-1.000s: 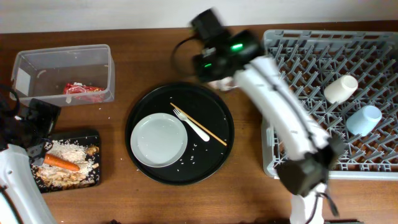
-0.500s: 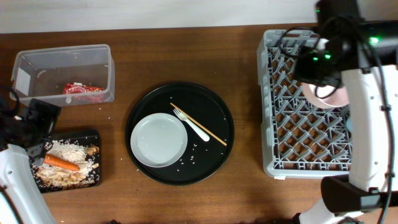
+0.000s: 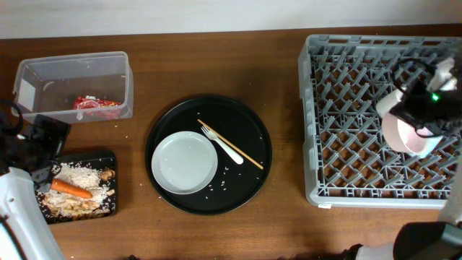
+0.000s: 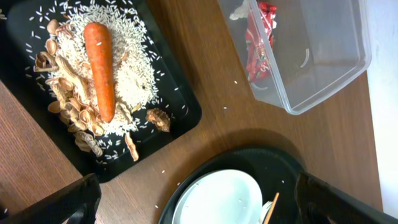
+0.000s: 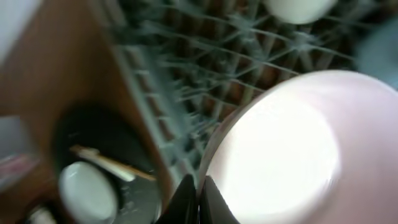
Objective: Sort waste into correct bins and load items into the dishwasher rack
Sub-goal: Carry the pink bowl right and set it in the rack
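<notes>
My right gripper (image 3: 413, 119) is shut on the rim of the pinkish-white bowl (image 3: 406, 137) and holds it over the right side of the dishwasher rack (image 3: 346, 87), beside the white cup (image 3: 388, 105). The right wrist view shows the fingers (image 5: 199, 200) pinching the bowl (image 5: 280, 155). My left gripper (image 4: 199, 199) is open and empty above the shallow black tray (image 4: 180, 106), which holds rice (image 4: 134, 74), a carrot (image 4: 101, 65) and a brown chunk (image 4: 158, 118). The red wrapper (image 3: 96, 107) lies in the clear tub (image 3: 72, 61).
A round black tray (image 3: 249, 119) in the middle holds the grey plate (image 3: 184, 162), the white fork (image 3: 225, 146) and a single chopstick. Loose rice grains lie on it and on the table. The left arm (image 3: 29, 155) is at the left edge.
My right arm has swung from behind the round tray across to the right side of the rack, carrying the bowl. The left arm has not moved.
</notes>
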You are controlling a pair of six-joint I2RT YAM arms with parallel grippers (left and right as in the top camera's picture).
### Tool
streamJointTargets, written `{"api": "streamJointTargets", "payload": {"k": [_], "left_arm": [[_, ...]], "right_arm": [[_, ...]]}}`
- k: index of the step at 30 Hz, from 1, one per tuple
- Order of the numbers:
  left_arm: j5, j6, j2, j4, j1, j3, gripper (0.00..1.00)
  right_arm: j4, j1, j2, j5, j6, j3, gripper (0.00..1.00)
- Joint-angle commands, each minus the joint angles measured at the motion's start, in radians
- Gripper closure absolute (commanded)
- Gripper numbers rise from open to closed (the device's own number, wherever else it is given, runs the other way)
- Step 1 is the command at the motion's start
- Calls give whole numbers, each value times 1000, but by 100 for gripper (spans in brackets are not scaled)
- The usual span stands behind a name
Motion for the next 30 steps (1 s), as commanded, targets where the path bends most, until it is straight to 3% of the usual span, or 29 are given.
{"api": "streamJointTargets", "payload": {"k": [1, 5, 9, 18, 30], "left_arm": [[-8, -13, -3, 0, 5, 0, 1], [-8, -13, -3, -1, 5, 0, 1], [-8, -13, -3, -1, 5, 0, 1], [-8, -13, -3, -1, 5, 0, 1], [-8, -13, -3, -1, 5, 0, 1]], "right_arm": [[69, -84, -20, -399, -178, -100, 96], [187, -159, -19, -697, -243, -236, 96], [348, -190, -18, -842, -243, -413, 96], [470, -234, 20, -926, -242, -492, 96], [394, -234, 26, -815, -238, -531, 96]]}}
